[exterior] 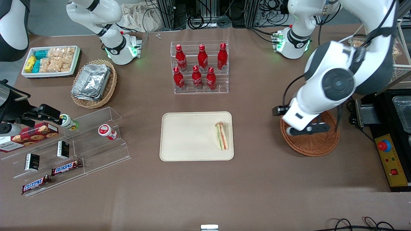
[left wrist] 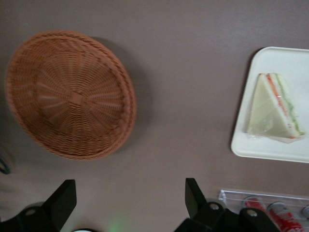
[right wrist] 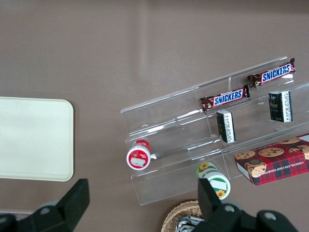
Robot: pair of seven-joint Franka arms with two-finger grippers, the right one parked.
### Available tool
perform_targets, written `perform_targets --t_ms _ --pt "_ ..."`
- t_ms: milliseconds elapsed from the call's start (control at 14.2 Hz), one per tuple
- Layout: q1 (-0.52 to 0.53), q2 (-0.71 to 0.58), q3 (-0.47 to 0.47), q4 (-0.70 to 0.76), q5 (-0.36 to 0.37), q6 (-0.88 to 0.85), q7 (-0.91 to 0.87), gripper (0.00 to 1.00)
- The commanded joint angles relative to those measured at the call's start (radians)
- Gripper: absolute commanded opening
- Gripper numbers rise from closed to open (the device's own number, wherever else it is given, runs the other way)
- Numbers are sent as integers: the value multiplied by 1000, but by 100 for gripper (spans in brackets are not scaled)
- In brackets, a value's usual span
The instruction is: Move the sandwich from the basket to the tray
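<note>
The sandwich [exterior: 222, 136] [left wrist: 275, 106], a white-bread wedge with green and orange filling, lies on the cream tray [exterior: 189, 138] [left wrist: 289, 145], at the tray's end nearest the basket. The round reddish-brown wicker basket [exterior: 316, 144] [left wrist: 70, 94] holds nothing. My left gripper [exterior: 308, 129] [left wrist: 129, 198] hangs above the basket's rim, on the side toward the tray. It is open, its black fingers [left wrist: 65, 198] stand wide apart, and only bare brown tabletop shows between them.
A clear rack of red bottles [exterior: 200, 67] [left wrist: 270, 210] stands farther from the front camera than the tray. Toward the parked arm's end are a tan basket of foil trays [exterior: 93, 83], a white snack bin [exterior: 51, 61] and an acrylic snack shelf [exterior: 74, 144]. A black control box [exterior: 390, 157] sits beside the basket.
</note>
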Motion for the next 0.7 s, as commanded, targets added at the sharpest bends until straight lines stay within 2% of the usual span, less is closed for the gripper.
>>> perform_targets --t_ms 0,211,632 --pt "88 -111 -7 -60 14 -39 152 100" --pt "161 -142 -5 -32 16 -80 298 100" --pt "240 -146 -4 6 17 -131 295 100"
